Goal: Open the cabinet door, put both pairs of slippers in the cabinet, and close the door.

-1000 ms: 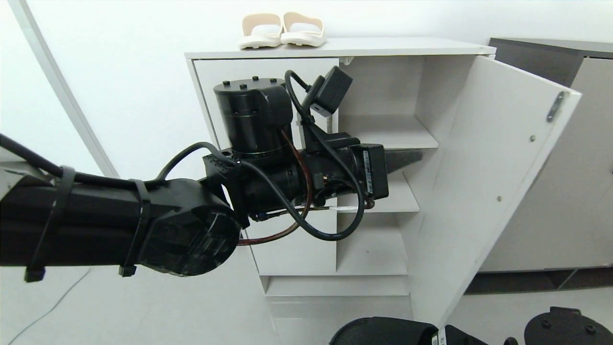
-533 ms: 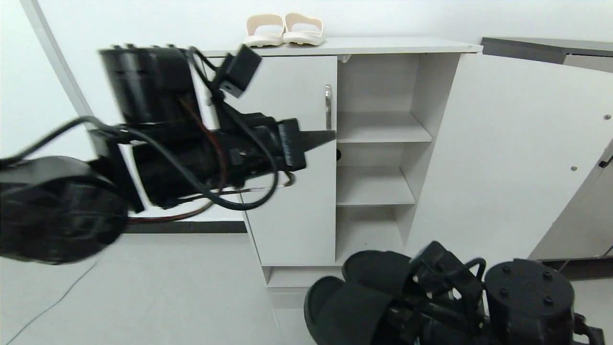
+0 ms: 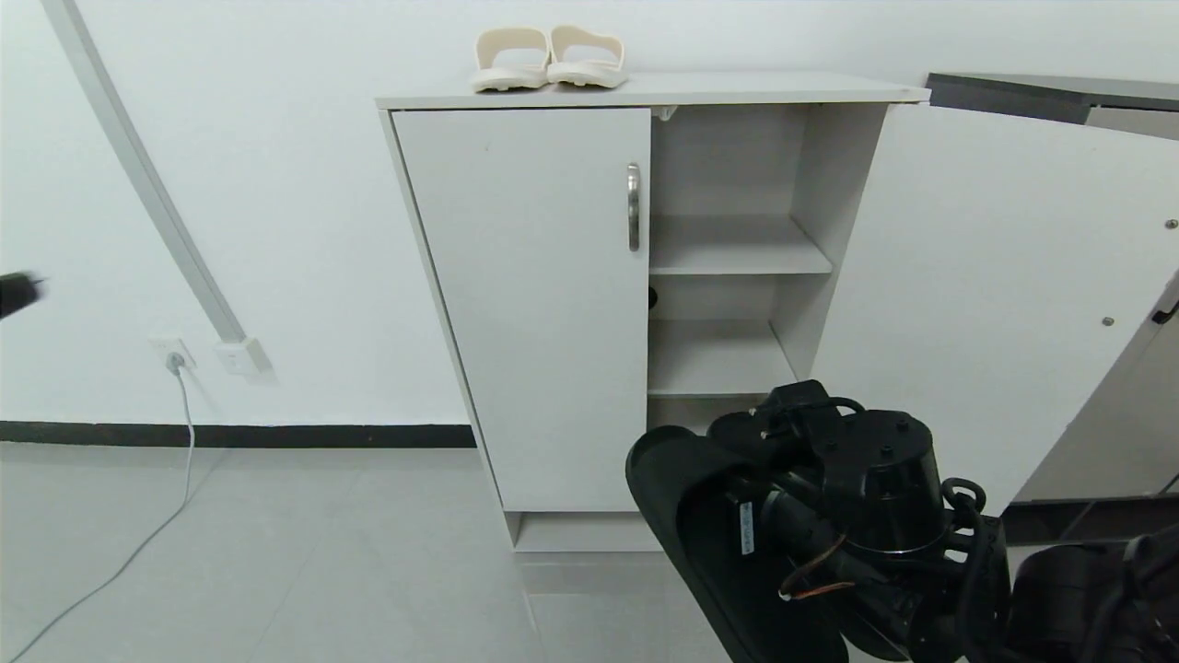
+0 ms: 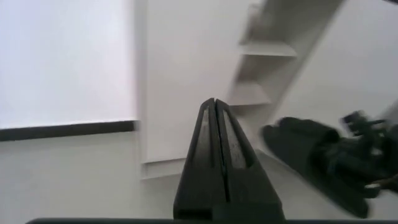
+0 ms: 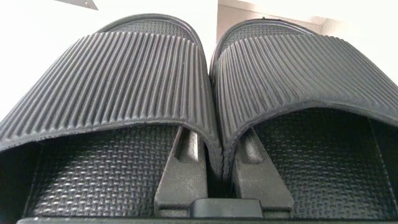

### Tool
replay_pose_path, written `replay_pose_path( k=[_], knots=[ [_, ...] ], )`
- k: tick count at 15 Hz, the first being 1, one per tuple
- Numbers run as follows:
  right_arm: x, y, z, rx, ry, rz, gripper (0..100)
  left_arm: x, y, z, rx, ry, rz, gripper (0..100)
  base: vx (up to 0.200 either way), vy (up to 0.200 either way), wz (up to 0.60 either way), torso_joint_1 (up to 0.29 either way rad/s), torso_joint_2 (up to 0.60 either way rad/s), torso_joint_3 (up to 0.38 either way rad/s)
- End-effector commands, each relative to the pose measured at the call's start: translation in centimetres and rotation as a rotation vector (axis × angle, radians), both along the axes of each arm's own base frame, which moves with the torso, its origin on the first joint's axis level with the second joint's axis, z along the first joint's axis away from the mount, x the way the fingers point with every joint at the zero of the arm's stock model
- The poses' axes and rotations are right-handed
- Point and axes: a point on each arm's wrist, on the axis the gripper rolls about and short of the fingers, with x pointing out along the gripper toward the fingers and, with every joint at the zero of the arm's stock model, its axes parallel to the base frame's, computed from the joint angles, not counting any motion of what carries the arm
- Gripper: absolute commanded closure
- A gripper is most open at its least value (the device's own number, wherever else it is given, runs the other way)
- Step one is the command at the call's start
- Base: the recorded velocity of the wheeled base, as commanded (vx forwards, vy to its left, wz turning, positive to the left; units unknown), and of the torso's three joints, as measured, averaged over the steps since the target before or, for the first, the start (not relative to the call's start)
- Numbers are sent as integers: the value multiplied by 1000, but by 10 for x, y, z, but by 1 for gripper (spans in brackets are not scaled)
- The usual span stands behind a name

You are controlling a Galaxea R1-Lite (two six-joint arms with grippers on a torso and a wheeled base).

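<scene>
A white cabinet (image 3: 516, 304) stands against the wall with its left door closed and its right door (image 3: 995, 276) swung wide open, baring the shelves (image 3: 728, 253). A cream pair of slippers (image 3: 550, 60) sits on its top. My right gripper (image 5: 214, 171) is shut on a black pair of slippers (image 3: 700, 497), one finger (image 5: 183, 168) inside each slipper, pinching their touching inner walls. It holds them low in front of the open compartment. My left gripper (image 4: 214, 109) is shut with nothing in it, off to the left, pointing at the cabinet (image 4: 186, 74) and the black slippers (image 4: 311, 155).
A wall socket with a plugged cable (image 3: 175, 354) and a slanted duct (image 3: 138, 175) are on the wall to the left. A grey cabinet (image 3: 1105, 101) stands behind the open door. Bare floor (image 3: 276, 552) lies left of the cabinet.
My left arm has swung away from the cabinet front to the left edge of the head view. My right arm has risen with the black slippers towards the open side. The camera shifted early on.
</scene>
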Motion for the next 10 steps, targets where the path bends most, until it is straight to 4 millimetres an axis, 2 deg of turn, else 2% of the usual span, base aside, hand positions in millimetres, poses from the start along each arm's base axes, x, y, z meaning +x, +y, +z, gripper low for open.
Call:
replay_pose_path(
  k=[1, 2, 3, 4, 5, 7, 8, 10],
  knots=[
    [1, 1, -2, -4, 4, 0, 100, -89, 17, -86, 115, -27, 397, 100, 0, 0, 0, 0, 0, 0],
    [1, 1, -2, -6, 5, 0, 100, -91, 15, -107, 124, -9, 431, 100, 0, 0, 0, 0, 0, 0],
    [1, 1, -2, -6, 5, 0, 100, -93, 13, -149, 130, 25, 449, 100, 0, 0, 0, 0, 0, 0],
    [1, 0, -3, -8, 7, 0, 100, -92, 13, -175, 132, 39, 422, 100, 0, 0, 0, 0, 0, 0],
    [1, 1, -3, -7, 6, 1, 100, -83, 14, -189, 132, 63, 410, 100, 0, 0, 0, 0, 0, 0],
    [-1, 2, -2, -4, 2, 5, 100, -68, 13, -217, 129, 5, 339, 100, 0, 0, 0, 0, 0, 0],
    [-1, 2, -2, -7, 1, 0, 100, -68, 12, -223, 135, 59, 283, 100, 0, 0, 0, 0, 0, 0],
    [-2, 4, -2, -8, -1, -1, 100, -68, 12, -224, 156, 71, 279, 100, 0, 0, 0, 0, 0, 0]
  ],
)
